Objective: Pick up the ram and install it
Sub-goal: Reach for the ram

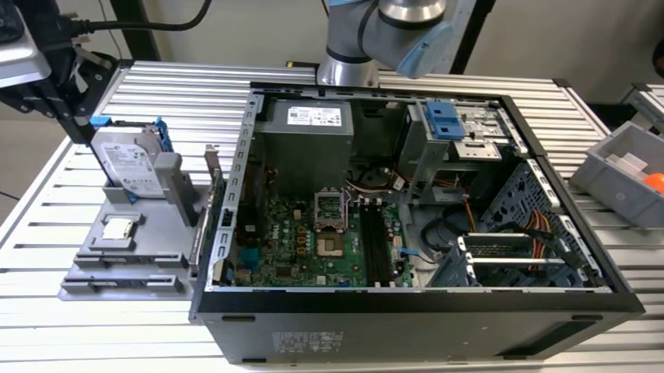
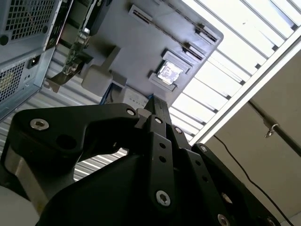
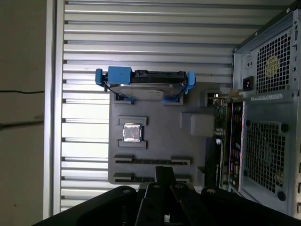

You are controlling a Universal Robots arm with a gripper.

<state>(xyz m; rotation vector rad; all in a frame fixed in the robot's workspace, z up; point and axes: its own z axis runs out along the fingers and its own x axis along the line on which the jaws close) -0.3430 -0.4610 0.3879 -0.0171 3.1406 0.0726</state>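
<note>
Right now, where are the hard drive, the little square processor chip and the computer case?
hard drive (image 1: 130, 165): exterior view, on its silver face.
processor chip (image 3: 132, 133): first wrist view, middle of its shiny top.
computer case (image 1: 415, 322): exterior view, on its black outer wall.

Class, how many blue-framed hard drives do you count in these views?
1: the hard drive stands on edge in the grey holder beside the case; its bays may hide more.

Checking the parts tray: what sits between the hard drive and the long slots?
A square silver chip, resting on the gray tray, shown in the first wrist view.
</note>
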